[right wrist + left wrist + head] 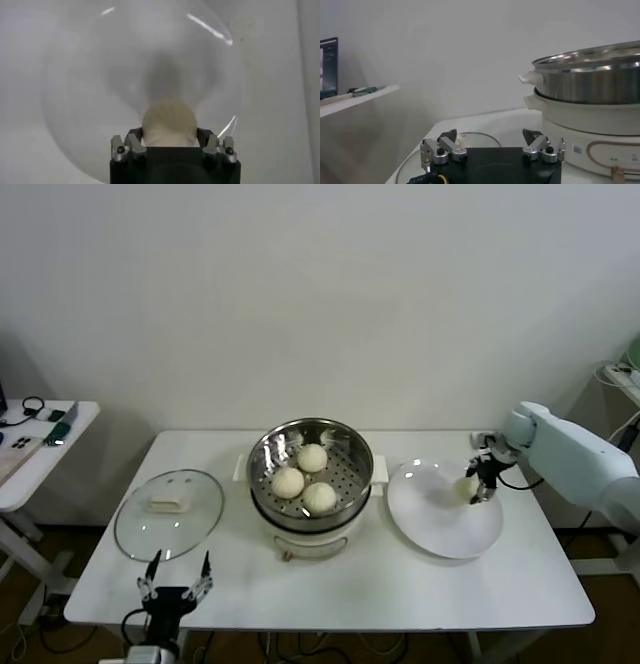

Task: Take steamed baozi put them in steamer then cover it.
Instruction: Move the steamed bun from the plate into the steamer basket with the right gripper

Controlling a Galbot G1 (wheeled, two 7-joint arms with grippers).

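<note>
At the centre of the head view the steamer [311, 484] stands on the white table [400, 594], its steel basket holding three steamed baozi [304, 476] grouped together on the perforated bottom. To the right of it in the frame, just beside the pot's base, lies the flat white plate [440, 529]. The right gripper [478, 481] reaches in from the right edge of the frame over the plate's upper right part, and its fingers are pinched on the fourth bun [466, 485]. The right wrist view shows this closely: the pale round bun [169, 123] sits between the two fingertips at the lower middle of the frame, with the plate [80, 90] spread out behind it. In the lower left of the head view the cover [168, 514] lies flat on the table, its cream handle facing up, well apart from the steamer's rim. The left gripper [175, 584] waits at the bottom edge of the frame just below the cover, fingers spread wide. In the left wrist view the left gripper [492, 149] shows at the lower middle, the cover's rim [470, 136] beyond it and the steamer [590, 85] filling the right side.
</note>
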